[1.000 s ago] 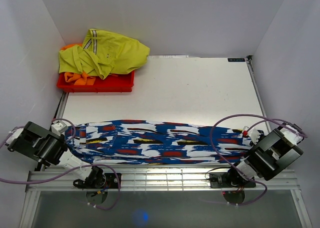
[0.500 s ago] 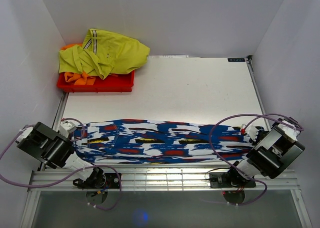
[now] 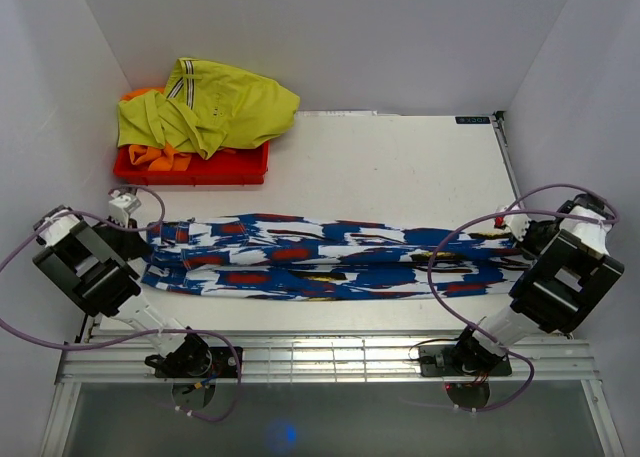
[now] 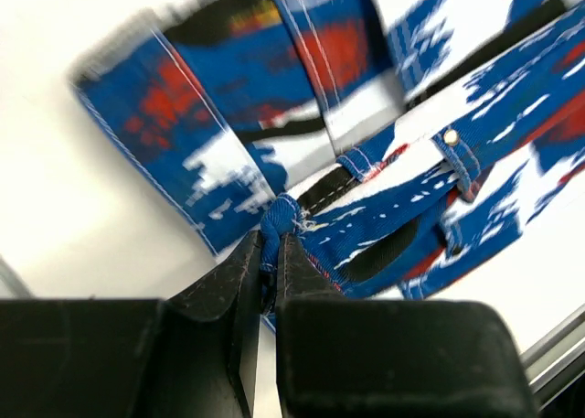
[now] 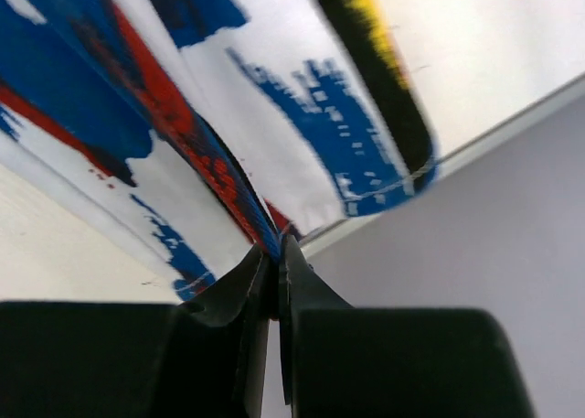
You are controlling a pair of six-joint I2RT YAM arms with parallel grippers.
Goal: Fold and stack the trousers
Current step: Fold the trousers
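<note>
The trousers (image 3: 330, 257), royal blue with white, red, black and yellow blotches, lie stretched left to right across the near half of the white table (image 3: 400, 167), folded lengthwise. My left gripper (image 3: 140, 239) is shut on the waistband end at the left; the wrist view shows the jaws pinching a bunched blue edge of the trousers (image 4: 366, 208) beside a belt loop and rivet. My right gripper (image 3: 515, 232) is shut on the leg end at the right; its wrist view shows the trousers' fabric (image 5: 228, 116) clamped between the jaws near the table edge.
A red tray (image 3: 190, 167) at the back left holds a yellow-green garment (image 3: 210, 107) with dark stripes over an orange garment (image 3: 160, 157). White walls enclose the table on three sides. A metal rail (image 3: 320, 362) runs along the near edge.
Both grippers have moved away from the near edge toward the back, carrying the trousers' ends. The trousers have shifted back and lie in a strip about as wide as before.
</note>
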